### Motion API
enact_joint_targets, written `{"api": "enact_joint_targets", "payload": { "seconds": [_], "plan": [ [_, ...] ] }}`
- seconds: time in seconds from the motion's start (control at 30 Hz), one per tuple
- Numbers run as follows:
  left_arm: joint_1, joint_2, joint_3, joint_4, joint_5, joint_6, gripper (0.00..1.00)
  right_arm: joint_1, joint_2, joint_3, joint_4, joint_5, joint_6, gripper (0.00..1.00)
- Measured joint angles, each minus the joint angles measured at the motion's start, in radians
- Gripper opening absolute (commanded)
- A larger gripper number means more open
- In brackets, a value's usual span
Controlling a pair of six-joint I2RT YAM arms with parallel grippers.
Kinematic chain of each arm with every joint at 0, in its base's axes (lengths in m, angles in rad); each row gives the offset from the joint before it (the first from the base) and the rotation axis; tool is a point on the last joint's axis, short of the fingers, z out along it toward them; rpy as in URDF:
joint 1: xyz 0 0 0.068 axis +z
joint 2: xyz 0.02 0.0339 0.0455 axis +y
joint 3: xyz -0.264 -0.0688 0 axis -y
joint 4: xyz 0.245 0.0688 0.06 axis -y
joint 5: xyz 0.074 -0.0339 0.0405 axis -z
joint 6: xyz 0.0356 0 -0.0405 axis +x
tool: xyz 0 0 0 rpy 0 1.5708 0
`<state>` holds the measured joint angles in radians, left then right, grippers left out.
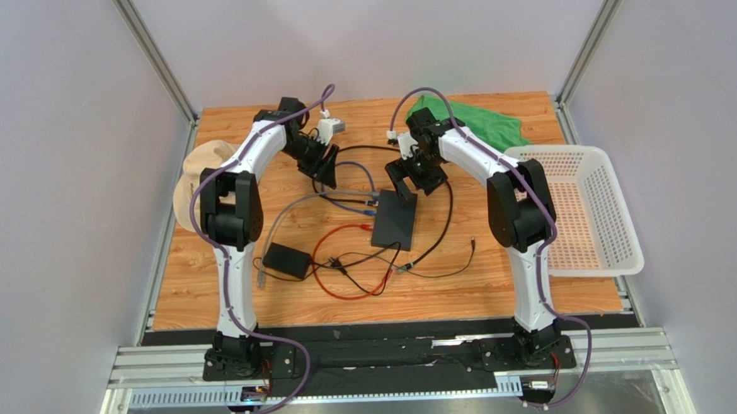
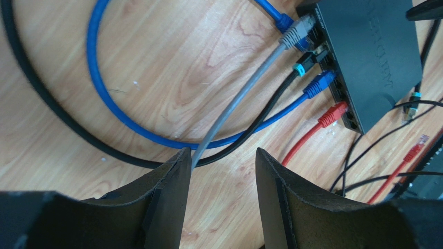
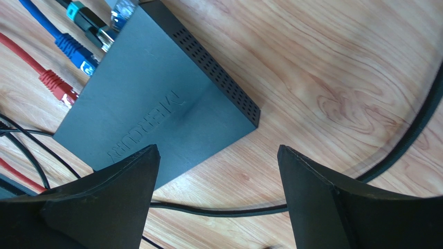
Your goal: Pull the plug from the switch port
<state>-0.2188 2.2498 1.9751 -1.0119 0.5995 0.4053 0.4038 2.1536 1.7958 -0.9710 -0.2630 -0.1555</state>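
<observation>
The black switch [image 1: 397, 220] lies flat mid-table. Its port edge [image 2: 338, 78] holds a row of plugs: blue [image 2: 283, 21], grey [image 2: 297, 32], black with a teal band [image 2: 304, 62], blue [image 2: 320, 83] and red [image 2: 333, 114]. My left gripper [image 2: 221, 153] is open and empty, hovering left of the ports above the grey cable [image 2: 234, 104], apart from the plugs. My right gripper [image 3: 218, 150] is open and empty above the far corner of the switch [image 3: 156, 104]. The red plug [image 3: 57, 85] and a blue plug [image 3: 75, 52] also show in the right wrist view.
A smaller black adapter brick [image 1: 286, 260] lies near left of the switch among loose red and black cables [image 1: 347, 270]. A white basket [image 1: 581, 210] stands at the right edge. A green cloth [image 1: 477, 126] lies at the back. A tan object [image 1: 195, 169] sits at the left edge.
</observation>
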Motion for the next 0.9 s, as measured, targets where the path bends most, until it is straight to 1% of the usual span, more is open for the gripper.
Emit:
{"api": "enact_joint_targets", "payload": {
  "seconds": [0.17, 0.2, 0.3, 0.57, 0.83, 0.9],
  "plan": [
    [0.005, 0.000, -0.027, 0.018, 0.042, -0.017, 0.57, 0.014, 0.020, 0.028, -0.008, -0.001, 0.008, 0.84],
    [0.005, 0.000, -0.029, 0.026, 0.048, -0.025, 0.57, 0.015, 0.029, 0.041, -0.005, -0.005, 0.008, 0.82],
    [0.005, 0.001, -0.031, 0.060, 0.074, -0.064, 0.57, 0.016, 0.066, 0.075, -0.003, -0.034, 0.007, 0.79],
    [0.005, 0.043, -0.036, 0.101, 0.116, -0.153, 0.56, 0.029, 0.124, 0.114, -0.013, -0.078, -0.039, 0.74],
    [0.005, 0.049, -0.143, 0.128, 0.115, -0.186, 0.51, 0.085, 0.183, 0.212, -0.018, -0.129, -0.105, 0.72],
    [0.005, 0.041, -0.182, 0.129, 0.142, -0.195, 0.50, 0.094, 0.188, 0.222, -0.015, -0.142, -0.119, 0.72]
  ]
}}
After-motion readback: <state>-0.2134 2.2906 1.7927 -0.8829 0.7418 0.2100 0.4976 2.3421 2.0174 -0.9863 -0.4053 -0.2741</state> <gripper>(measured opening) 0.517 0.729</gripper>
